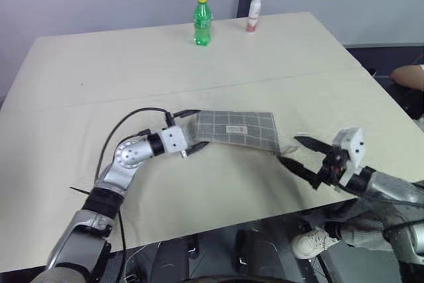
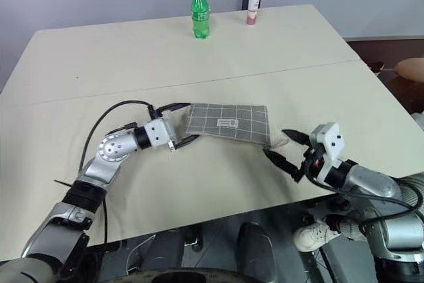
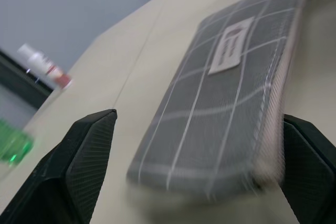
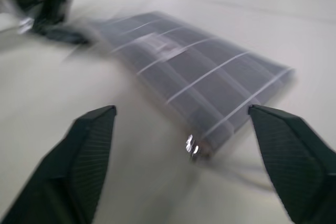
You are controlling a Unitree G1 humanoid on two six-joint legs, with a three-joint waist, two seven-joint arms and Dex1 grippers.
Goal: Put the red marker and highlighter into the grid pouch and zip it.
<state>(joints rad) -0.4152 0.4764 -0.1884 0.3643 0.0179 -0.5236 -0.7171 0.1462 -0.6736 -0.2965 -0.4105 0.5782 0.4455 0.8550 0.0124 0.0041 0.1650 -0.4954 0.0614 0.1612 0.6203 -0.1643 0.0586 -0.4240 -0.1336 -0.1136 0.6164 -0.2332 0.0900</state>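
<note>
The big cream table (image 1: pixel 218 51) takes up most of what I see, with a seam running across its middle. At the far edge stand a green bottle (image 1: pixel 202 20) with a yellow cap and, just to its right, a small white bottle (image 1: pixel 254 12) with a red base, both well apart from the work.

Above the middle of the table the grid pouch (image 1: pixel 238 130) is in the air, just let go, label patch up, and it looks closed along its length. The left gripper (image 2: pixel 180 124) sits at the pouch's left end, its two black fingers spread wide to either side of that end; from its wrist camera the fabric lies between the fingers without being pinched. The right gripper (image 1: pixel 303 157) hangs off the pouch's right end, a little apart from it, fingers also spread wide and holding nothing.

Smallest of all is the metal zipper pull (image 4: pixel 191 147), lying at the pouch's right corner, nearest the right gripper.

I see no red marker or highlighter loose on the table, so I judge them already inside the pouch, though I cannot see into it. With the pull at the end of its track and both claws open, the zipping looks done. What seems left is for the pouch to land and the arms to draw clear.
</note>
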